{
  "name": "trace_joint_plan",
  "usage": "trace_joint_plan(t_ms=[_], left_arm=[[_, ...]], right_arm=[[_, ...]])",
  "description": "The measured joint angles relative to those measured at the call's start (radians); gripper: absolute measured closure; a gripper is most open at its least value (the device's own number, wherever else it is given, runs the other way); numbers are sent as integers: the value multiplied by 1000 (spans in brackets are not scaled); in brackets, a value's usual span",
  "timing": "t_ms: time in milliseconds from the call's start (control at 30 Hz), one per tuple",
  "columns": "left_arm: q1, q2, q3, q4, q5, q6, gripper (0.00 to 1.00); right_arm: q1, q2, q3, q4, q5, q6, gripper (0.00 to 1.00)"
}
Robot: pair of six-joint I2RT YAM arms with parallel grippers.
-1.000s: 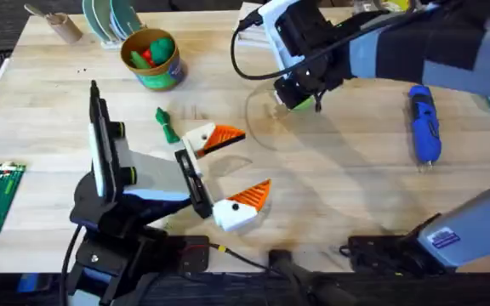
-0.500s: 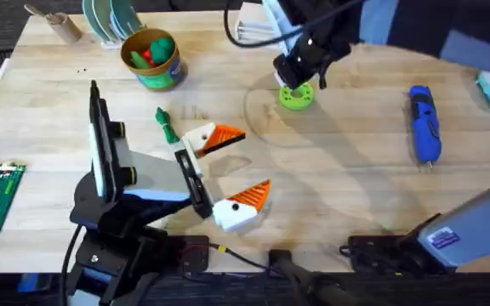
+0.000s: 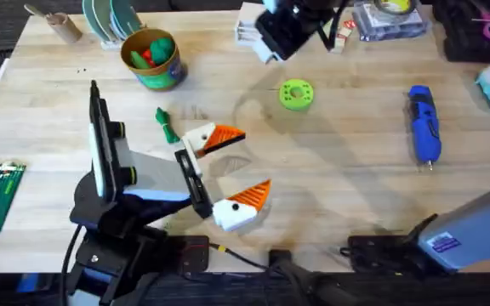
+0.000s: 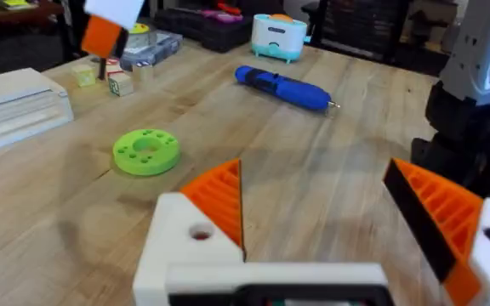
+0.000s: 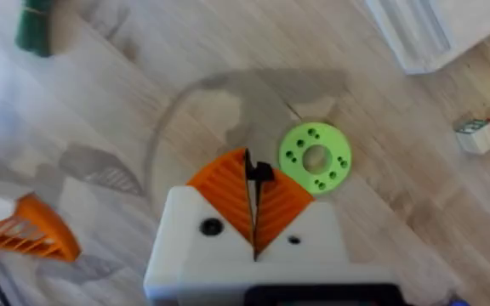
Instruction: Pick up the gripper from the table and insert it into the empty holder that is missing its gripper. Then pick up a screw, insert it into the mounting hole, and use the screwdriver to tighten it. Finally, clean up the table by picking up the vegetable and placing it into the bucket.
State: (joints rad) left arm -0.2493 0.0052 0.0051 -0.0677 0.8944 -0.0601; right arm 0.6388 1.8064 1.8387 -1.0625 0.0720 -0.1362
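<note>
A: Start with the right gripper (image 5: 254,223). How does it stand?

B: In its wrist view the two orange ribbed pads (image 5: 226,191) are pressed together, with a thin dark seam between them. A small black screw is held at the tips. It hangs above the table, and the flat green ring-shaped disc (image 5: 315,157) lies on the wood just past the tips. From overhead the right gripper (image 3: 281,30) is up at the far edge of the table, and the disc (image 3: 296,94) sits apart from it on the bare wood.

A: And the left gripper (image 4: 334,221)?

B: Spread wide, with the two orange wedges well apart and bare wood between them. Overhead, the left gripper (image 3: 228,170) rests low near the left arm's base, holding nothing.

A: Where are the task's things?

B: The blue screwdriver (image 3: 423,124) lies on the right side of the table, its bit pointing toward the near edge. The dark green vegetable (image 3: 167,125) lies on the wood just beside the left gripper's farther finger. The bucket (image 3: 152,59) stands toward the far left, with green and red pieces inside it. I cannot tell where a loose orange wedge might be.
</note>
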Motion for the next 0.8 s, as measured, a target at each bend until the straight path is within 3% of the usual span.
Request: trace_joint_plan(t_ms=[233, 500, 800], left_arm=[[0, 0, 0, 0, 0, 0, 7], [0, 0, 0, 0, 0, 0, 8], [0, 0, 0, 0, 0, 0, 7]], right_arm=[[117, -7, 100, -109, -70, -42, 994], [264, -7, 106, -150, -127, -52, 994], [350, -7, 106, -143, -139, -51, 994]])
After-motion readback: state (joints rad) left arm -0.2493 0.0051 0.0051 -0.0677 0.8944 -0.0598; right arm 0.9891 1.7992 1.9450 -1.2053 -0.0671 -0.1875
